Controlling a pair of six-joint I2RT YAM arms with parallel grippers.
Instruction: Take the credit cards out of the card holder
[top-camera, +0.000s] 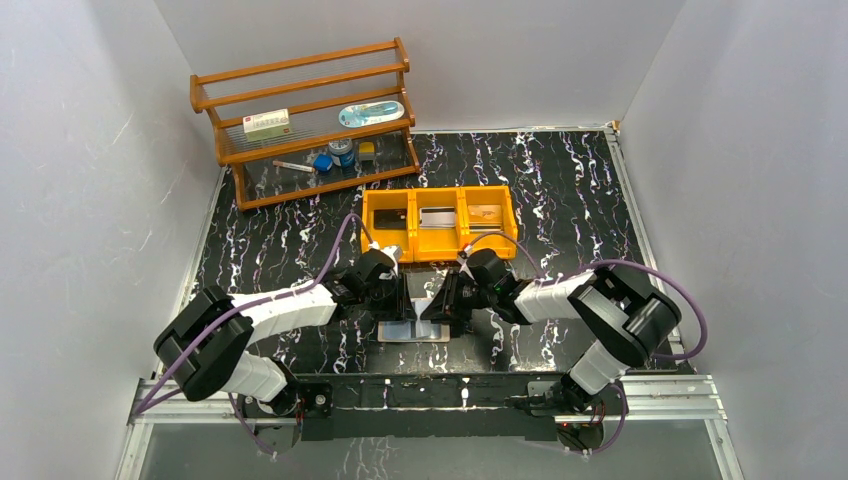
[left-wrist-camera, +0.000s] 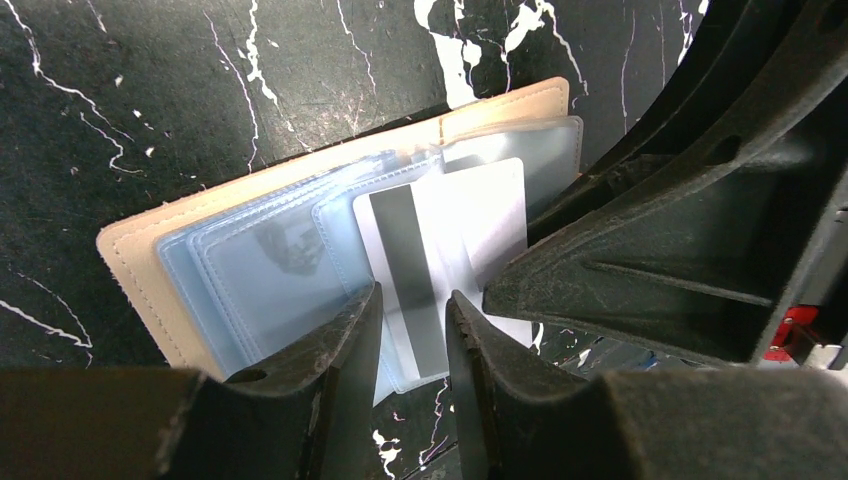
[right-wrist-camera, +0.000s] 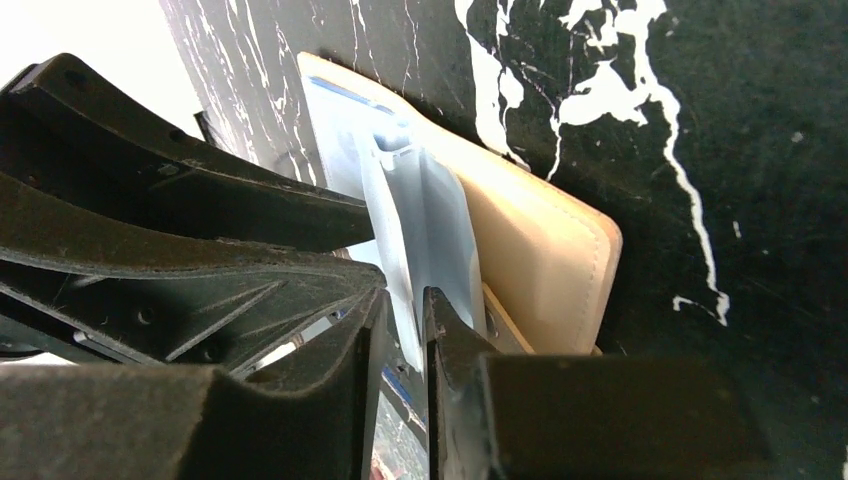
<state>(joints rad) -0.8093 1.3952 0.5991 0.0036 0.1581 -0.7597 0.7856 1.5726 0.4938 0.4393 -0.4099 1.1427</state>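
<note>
The card holder lies open on the black marbled table between both grippers, tan cover down and pale blue pockets up. A silvery credit card with a dark stripe sticks out of a pocket. My left gripper hovers over that card's near end, its jaws a little apart with card and table showing between them. My right gripper is closing on a pale blue pocket leaf, which stands up from the tan cover. More cards lie in the yellow bin.
The yellow three-compartment bin stands just behind the grippers. A wooden shelf rack with small items is at the back left. Grey walls close in both sides. The two grippers nearly touch.
</note>
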